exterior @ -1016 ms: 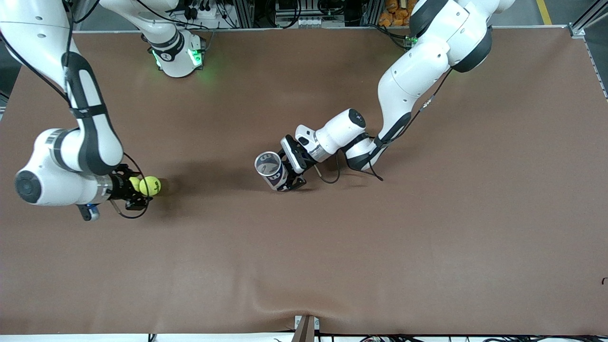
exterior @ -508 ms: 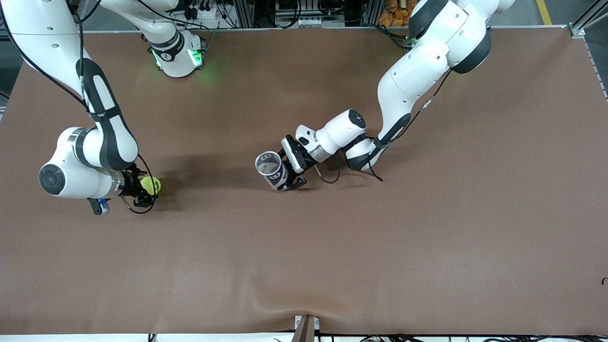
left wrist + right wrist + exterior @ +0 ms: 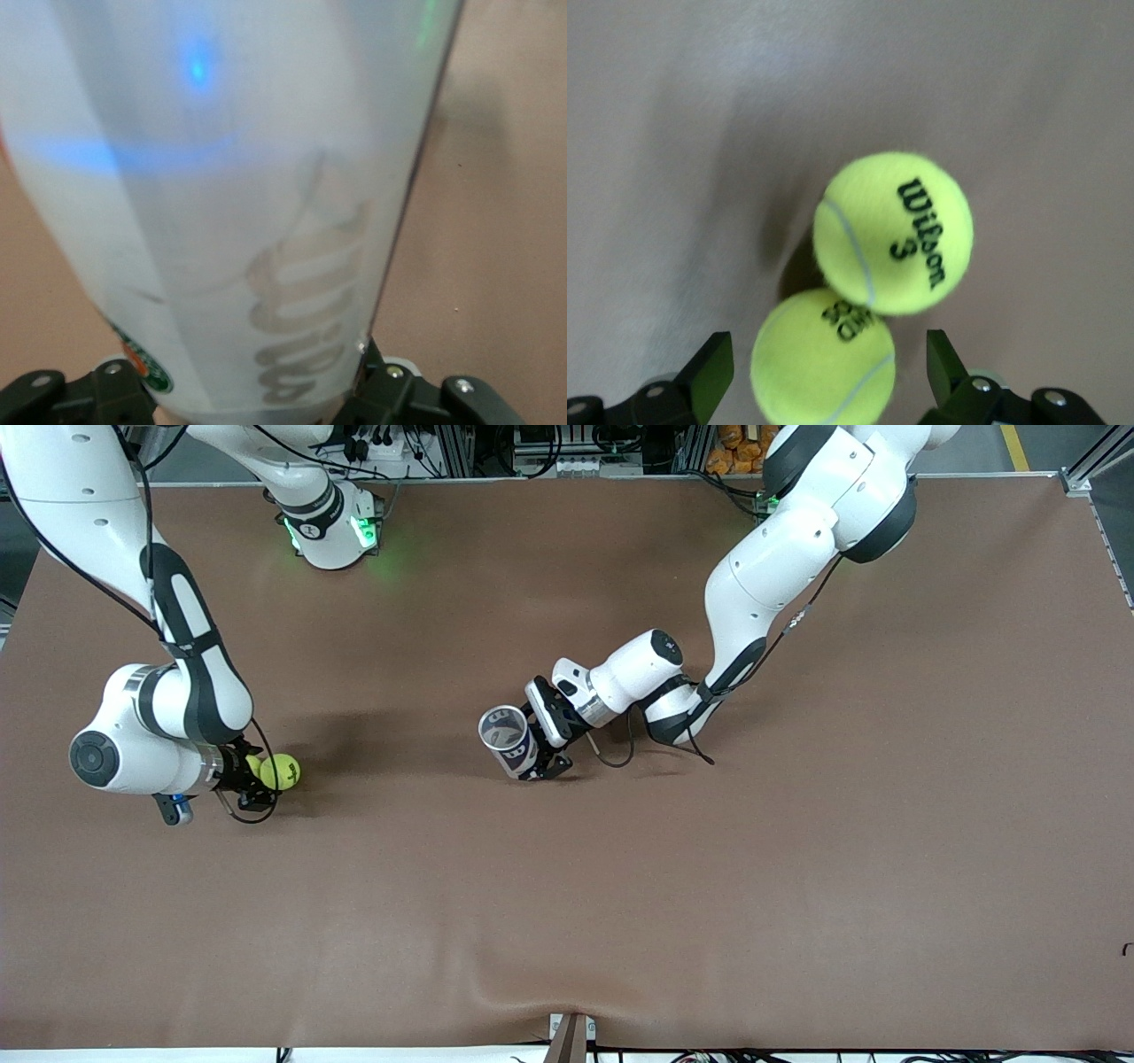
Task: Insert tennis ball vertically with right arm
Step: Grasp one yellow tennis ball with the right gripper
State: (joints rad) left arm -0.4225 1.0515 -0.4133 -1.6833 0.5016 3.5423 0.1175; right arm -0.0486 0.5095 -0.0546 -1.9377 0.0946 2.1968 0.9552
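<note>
1. Two tennis balls lie touching near the tabletop edge at the right arm's end; the nearer tennis ball (image 3: 824,359) sits between the fingers of the right end effector (image 3: 252,779), the farther tennis ball (image 3: 893,232) just past their tips.
2. Those fingers stand apart, not yet clamped on anything.
3. The tennis ball can (image 3: 507,741) stands mid-tabletop, mouth up, between the fingers of the left end effector (image 3: 532,757) — whether clamped, I cannot tell.
4. The can lies well apart, toward the left arm's end — the right arm is much nearer the balls.
</note>
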